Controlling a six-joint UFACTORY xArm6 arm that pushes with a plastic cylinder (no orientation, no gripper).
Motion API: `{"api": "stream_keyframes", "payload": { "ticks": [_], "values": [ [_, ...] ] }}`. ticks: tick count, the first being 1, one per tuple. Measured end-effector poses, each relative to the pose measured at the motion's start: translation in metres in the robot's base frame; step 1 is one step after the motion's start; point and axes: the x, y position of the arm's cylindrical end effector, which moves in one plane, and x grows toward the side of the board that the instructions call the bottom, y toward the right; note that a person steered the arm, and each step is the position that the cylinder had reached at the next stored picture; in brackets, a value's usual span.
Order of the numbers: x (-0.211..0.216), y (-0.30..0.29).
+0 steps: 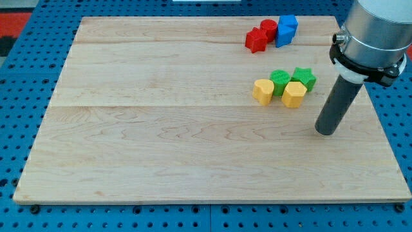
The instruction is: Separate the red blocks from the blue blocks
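Worktop: pale wooden board (193,148) of jointed planks, lying on a blue perforated base (19,77); the base is cut off at every edge of the view.
Landmark: yellow hexagonal block (293,94), toward the view's right.
My tip: lower end of the dark rod (326,131), down at the board to the view's right and slightly below the landmark, apart from it and touching no block.
End effector: a plain rod with no jaws, so there is nothing to stand apart or together and nothing clamped; its grey upper housing (376,29) is cut off by the view's top and right.
Red blocks: one red star-like block (255,40) and one red cylinder-like block (268,29), toward the view's top from the landmark and a little left, pressed together; exact shapes hard to make out.
Blue blocks: blue blocks (286,29) against the red cylinder's right side; whether one piece or two stacked cannot be told.
Neighbours: a second yellow block (262,91) left of the landmark, a green block (280,80) just above it, a green star block (304,78) above right, all clustered.
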Motion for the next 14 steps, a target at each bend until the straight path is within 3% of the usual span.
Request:
{"api": "stream_keyframes", "payload": {
  "ticks": [5, 7, 9, 12, 13, 14],
  "values": [
    [-0.005, 0.033],
    [-0.080, 0.148],
    [-0.146, 0.151],
    [-0.279, 0.129],
    [-0.306, 0.080],
    [-0.308, 0.073]
  ]
}}
